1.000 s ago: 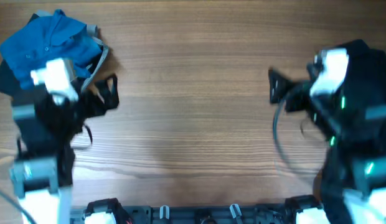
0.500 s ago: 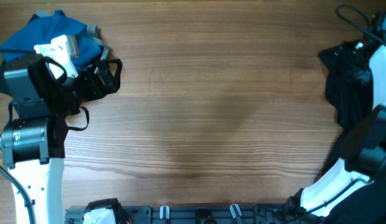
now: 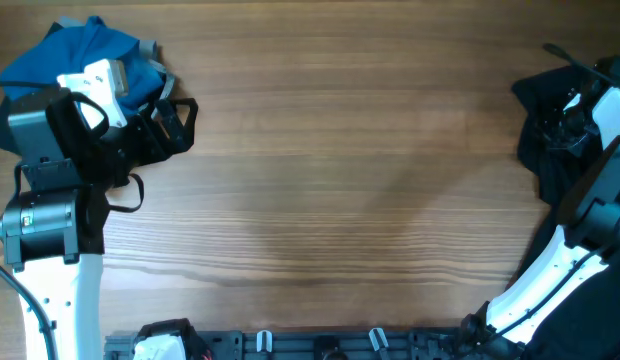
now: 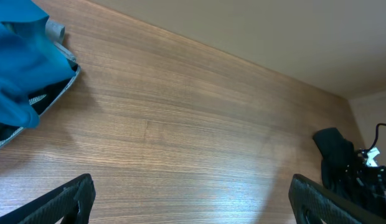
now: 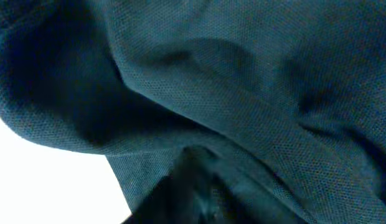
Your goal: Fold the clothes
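Overhead cam looks straight down on the whole table (image 3: 330, 170). Left wrist cam sits high, looking across it to the far dark cloth (image 4: 335, 154), blue cloth (image 4: 18, 68) close by; overhead shows both too. Right wrist cam's pressed right against dark cloth.

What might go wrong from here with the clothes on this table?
1. The dark garment lies bunched near the right edge of the table, so a careless pull might drag it off.
2. The right wrist camera shows only fabric, so the jaws of the right arm may pinch several layers at once.
3. The left arm hangs over the crumpled blue shirt and might snag it.
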Available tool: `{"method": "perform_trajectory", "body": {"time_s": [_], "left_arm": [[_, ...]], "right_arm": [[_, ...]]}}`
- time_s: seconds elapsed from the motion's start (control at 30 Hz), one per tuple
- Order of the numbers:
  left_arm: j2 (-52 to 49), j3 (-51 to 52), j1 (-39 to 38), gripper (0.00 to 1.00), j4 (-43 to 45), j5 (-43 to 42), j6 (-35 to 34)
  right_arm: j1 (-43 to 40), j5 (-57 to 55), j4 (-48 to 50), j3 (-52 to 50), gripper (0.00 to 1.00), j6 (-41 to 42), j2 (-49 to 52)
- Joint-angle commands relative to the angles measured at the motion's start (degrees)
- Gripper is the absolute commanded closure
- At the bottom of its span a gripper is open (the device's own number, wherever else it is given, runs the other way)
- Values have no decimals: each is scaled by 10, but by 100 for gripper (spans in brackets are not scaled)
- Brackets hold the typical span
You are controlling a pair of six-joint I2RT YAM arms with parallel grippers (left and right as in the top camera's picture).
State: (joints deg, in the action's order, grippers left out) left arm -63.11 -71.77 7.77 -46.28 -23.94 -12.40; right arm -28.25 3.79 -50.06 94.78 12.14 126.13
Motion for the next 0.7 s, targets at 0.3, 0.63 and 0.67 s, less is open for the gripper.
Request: {"method": "perform_trajectory", "body": {"time_s": [0.3,0.63,0.67], "left_arm": [[12,-13,-3,0,6,191,-5],[94,-14,-4,0,63,295,-2],[89,-14,-4,0,61,286,-2]], "right_arm": [[358,298,25,-2,96,-56,-189],[804,-67,80,-2,47,-56,-201],[772,-86,65,-2,43,-23,-224]]}}
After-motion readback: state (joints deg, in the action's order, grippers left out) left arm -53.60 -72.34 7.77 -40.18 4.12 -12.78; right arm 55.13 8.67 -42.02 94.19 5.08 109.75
